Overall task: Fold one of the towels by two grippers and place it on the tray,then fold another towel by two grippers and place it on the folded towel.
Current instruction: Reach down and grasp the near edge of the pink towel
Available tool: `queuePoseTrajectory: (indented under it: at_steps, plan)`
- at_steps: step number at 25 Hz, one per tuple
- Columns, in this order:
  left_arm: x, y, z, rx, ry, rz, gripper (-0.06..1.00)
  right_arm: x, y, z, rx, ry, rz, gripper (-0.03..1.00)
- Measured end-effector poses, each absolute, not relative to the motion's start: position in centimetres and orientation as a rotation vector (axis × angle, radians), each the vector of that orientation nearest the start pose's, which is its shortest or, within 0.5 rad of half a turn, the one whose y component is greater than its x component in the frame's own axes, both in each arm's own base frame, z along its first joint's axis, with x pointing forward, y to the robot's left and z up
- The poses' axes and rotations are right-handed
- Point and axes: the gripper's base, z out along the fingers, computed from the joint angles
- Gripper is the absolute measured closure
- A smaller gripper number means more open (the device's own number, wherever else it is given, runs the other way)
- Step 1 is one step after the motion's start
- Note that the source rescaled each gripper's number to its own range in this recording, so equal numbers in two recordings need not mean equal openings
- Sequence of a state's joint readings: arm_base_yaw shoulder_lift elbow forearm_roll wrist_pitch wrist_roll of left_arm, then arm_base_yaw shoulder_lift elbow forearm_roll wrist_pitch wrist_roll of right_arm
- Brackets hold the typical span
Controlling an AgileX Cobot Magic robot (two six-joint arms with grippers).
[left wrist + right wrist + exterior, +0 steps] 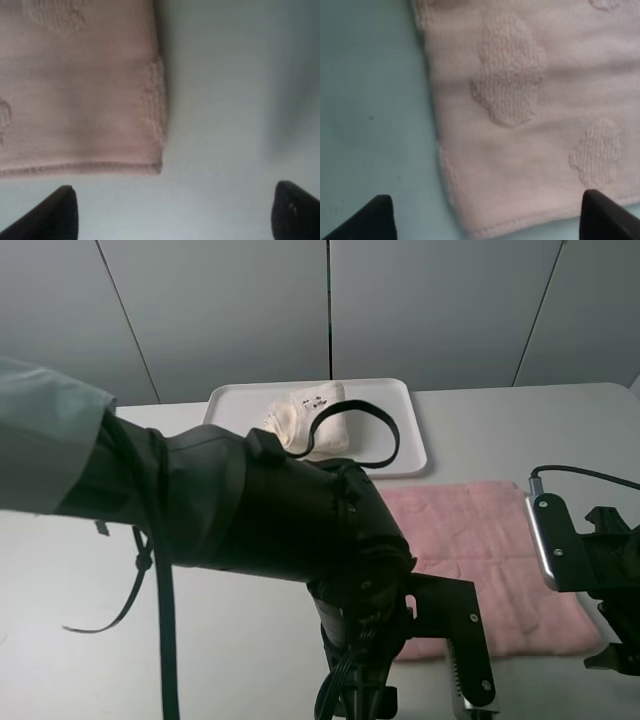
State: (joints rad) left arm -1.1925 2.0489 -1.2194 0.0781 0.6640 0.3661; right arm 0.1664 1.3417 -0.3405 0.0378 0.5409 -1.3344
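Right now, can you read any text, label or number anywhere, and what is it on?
Nothing can be read as words.
White towel on the tray: small dark marks, too small to read.
Pink towel: no text, only raised woven shapes.

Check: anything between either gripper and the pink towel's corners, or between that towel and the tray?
Nothing visible. Each wrist view shows just bare table and a pink towel corner ahead of the open left gripper and right gripper. The visible strip between towel and tray is bare; the left arm hides part of it.
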Motion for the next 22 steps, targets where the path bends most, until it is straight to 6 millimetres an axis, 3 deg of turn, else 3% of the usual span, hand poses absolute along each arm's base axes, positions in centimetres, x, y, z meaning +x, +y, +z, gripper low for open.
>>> queuePoseTrajectory:
  at_steps: [8, 22]
  plan:
    - [13.8, -37.2, 10.1, -2.367, -2.222, -0.048, -0.05, 15.2, 2.8, 13.1, -2.021, 2.254, -0.065, 0.12]
    - [14.2, -38.0, 10.3, -2.375, -2.250, -0.037, -0.05, 15.2, 2.8, 13.1, -2.047, 2.231, -0.067, 0.12]
